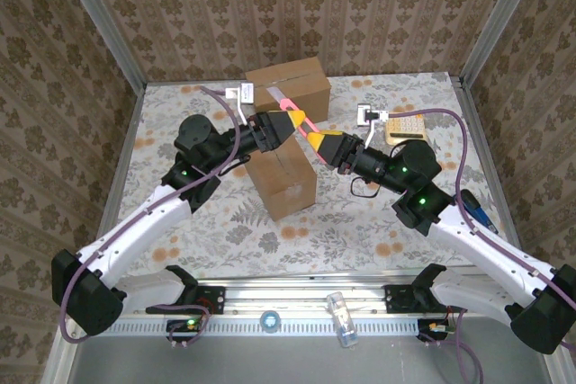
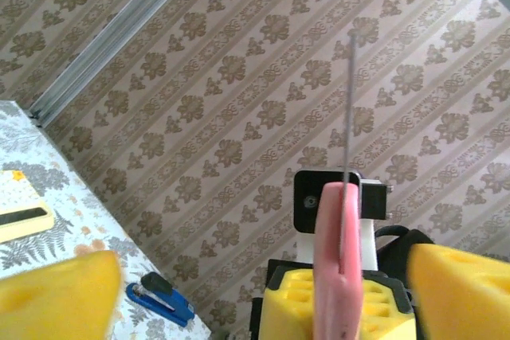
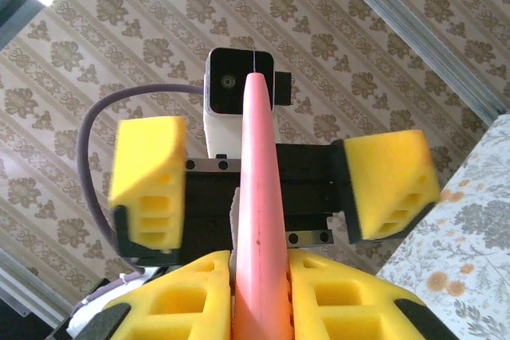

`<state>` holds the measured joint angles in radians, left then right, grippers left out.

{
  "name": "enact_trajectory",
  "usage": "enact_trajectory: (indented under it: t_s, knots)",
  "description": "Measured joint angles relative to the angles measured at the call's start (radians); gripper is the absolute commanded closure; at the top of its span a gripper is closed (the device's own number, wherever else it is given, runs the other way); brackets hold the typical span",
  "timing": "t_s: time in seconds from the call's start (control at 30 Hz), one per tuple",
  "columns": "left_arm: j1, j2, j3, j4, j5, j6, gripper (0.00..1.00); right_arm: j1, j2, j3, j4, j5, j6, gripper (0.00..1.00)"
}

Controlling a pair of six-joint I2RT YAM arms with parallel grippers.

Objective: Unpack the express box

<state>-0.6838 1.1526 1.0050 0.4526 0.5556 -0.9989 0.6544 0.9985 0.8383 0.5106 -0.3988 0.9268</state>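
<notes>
The coming move turns on the pink cutter (image 3: 256,197) and the closed cardboard box (image 1: 282,182) right under it. In the top view the box stands on the desk (image 1: 162,249) just below the spot where the two arms meet, slightly toward the near side. A second, larger box (image 1: 288,87) sits behind it, near the back edge. The cutter's long axis runs from the right arm toward the left, slanting up and away from the near box. A thin blade or wire, too fine to tell which, sticks out of its far end. The right pincer (image 3: 259,280) is closed on the cutter's handle, its yellow pads pressed against both flat sides. The left pincer (image 3: 268,177) faces it with jaws spread wide, one pad on each side of the pink handle and neither touching it, so it holds nothing. Both arms hang about equally close to the near box, but only the right one has the tool. The next step probably calls for tipping the blade end down toward the top seam of that box
</notes>
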Motion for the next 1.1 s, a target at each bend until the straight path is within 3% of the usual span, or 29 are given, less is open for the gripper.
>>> enact_trajectory:
  t_s: [0.23,0.47,0.67,0.83,1.1]
  knots:
    - [0.063,-0.1,0.007,-0.24,-0.049,0.119,0.0,0.0,-0.042,0.069,-0.208,0.035,-0.09,1.0]
    - [0.131,-0.271,0.143,-0.665,-0.228,0.285,0.05,0.001,-0.034,0.219,-0.481,0.089,-0.227,1.0]
    - [0.191,-0.279,0.19,-0.963,-0.364,0.312,0.11,0.016,0.087,0.409,-0.719,0.142,-0.365,1.0]
    - [0.276,-0.22,0.111,-1.061,-0.394,0.281,0.13,0.06,0.235,0.576,-0.908,0.225,-0.473,1.0]
    - [0.319,-0.084,0.002,-1.006,-0.343,0.219,0.13,0.145,0.402,0.719,-1.11,0.425,-0.566,1.0]
